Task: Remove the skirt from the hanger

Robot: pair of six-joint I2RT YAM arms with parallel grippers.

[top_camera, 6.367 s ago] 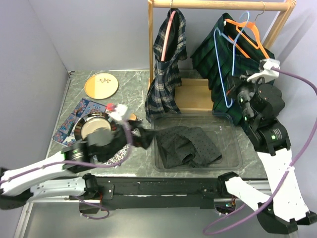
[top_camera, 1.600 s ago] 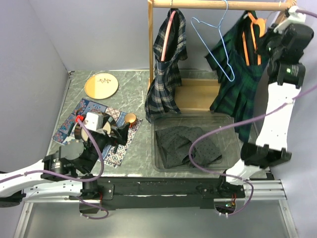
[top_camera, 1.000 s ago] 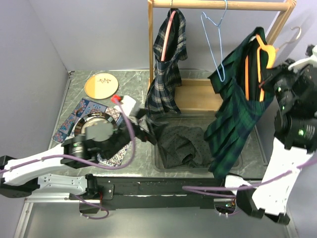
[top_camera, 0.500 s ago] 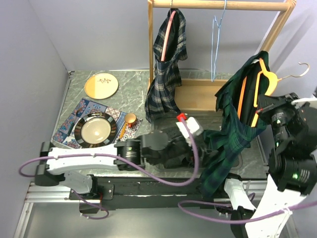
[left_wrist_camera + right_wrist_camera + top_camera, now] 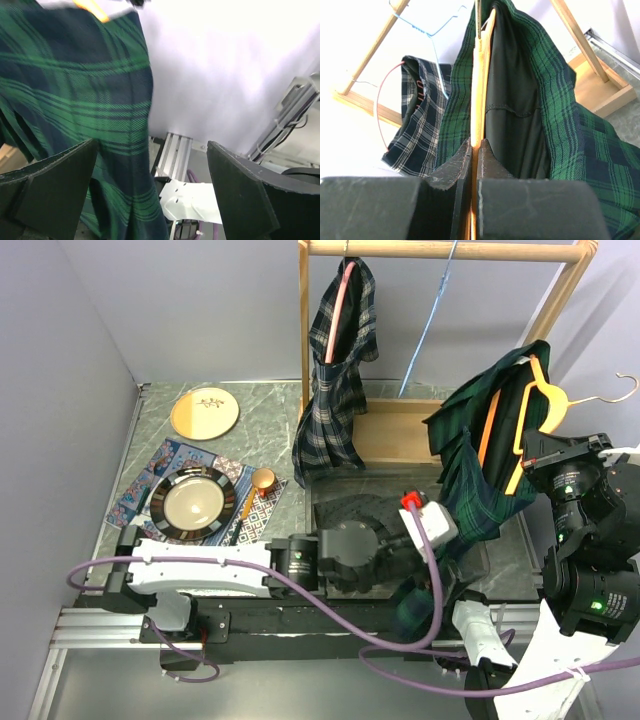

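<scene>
Above the bench's (image 5: 268,408) right side, the right claw (image 5: 475,150) is clamped on the orange hanger (image 5: 478,90), which carries the green plaid skirt (image 5: 470,480) draped in the air. The left claw (image 5: 150,195) gapes wide, with the skirt's lower cloth just beside one finger.
</scene>
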